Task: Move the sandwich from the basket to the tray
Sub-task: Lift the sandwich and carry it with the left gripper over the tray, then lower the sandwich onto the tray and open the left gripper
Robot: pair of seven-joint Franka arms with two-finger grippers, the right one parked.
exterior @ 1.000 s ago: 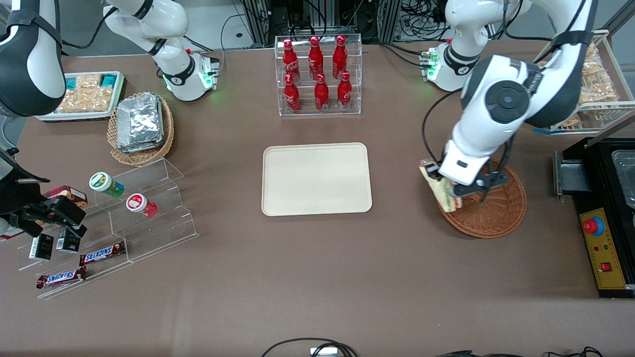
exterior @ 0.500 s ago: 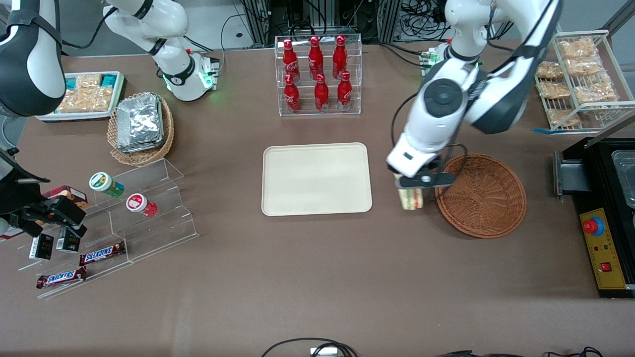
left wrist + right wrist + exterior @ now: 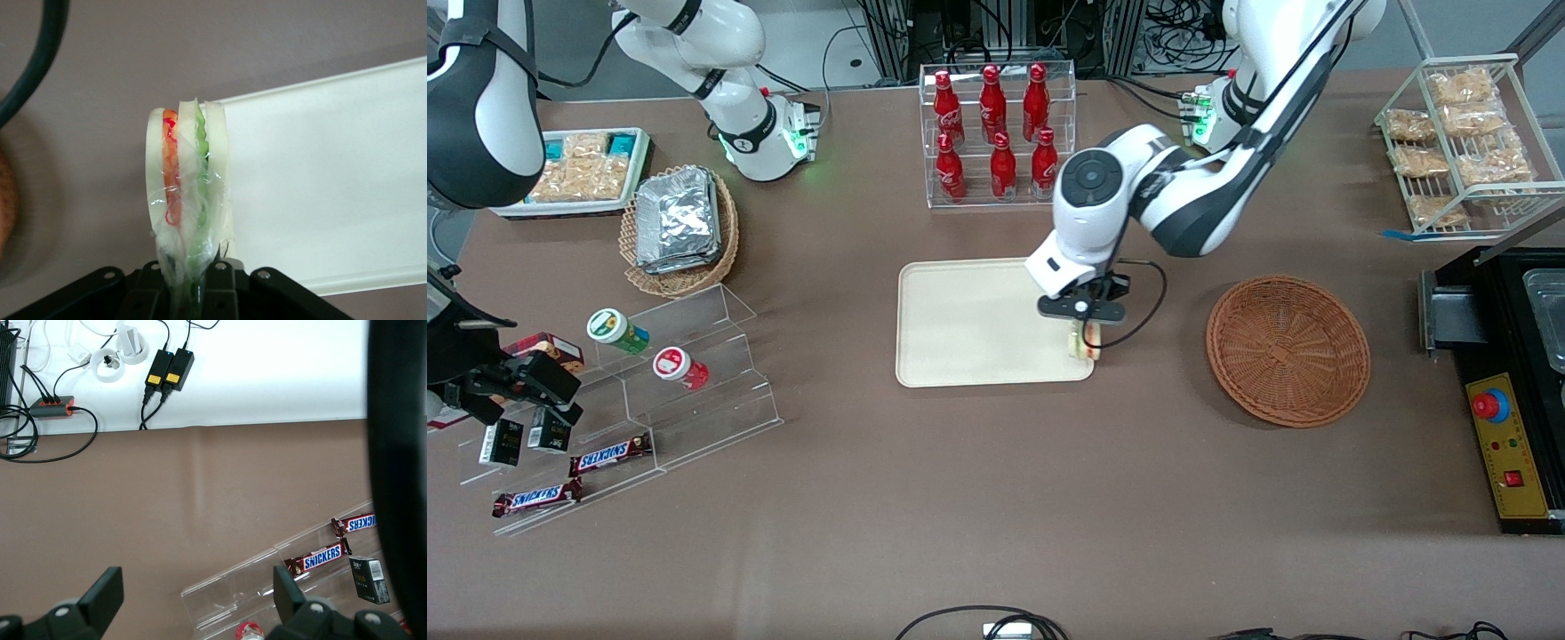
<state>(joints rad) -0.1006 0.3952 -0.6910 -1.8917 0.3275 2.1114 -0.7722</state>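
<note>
My left gripper (image 3: 1087,322) is shut on the sandwich (image 3: 1083,342), a clear-wrapped wedge of white bread with green and orange-red layers (image 3: 188,180). It hangs from the black fingers (image 3: 220,283) over the edge of the cream tray (image 3: 978,322) that faces the basket. In the wrist view the sandwich stands just over the tray's rim (image 3: 320,83). The reddish-brown wicker basket (image 3: 1288,349) sits empty beside the tray, toward the working arm's end of the table.
A clear rack of red bottles (image 3: 996,133) stands farther from the camera than the tray. A tan basket of foil packets (image 3: 679,227), a snack tray (image 3: 583,169) and acrylic steps with snacks (image 3: 649,391) lie toward the parked arm's end. A wire rack (image 3: 1467,142) and a black control box (image 3: 1507,444) flank the basket.
The gripper has carried the sandwich down from over the basket and sideways across the table to the tray's near edge. The basket now holds nothing.
</note>
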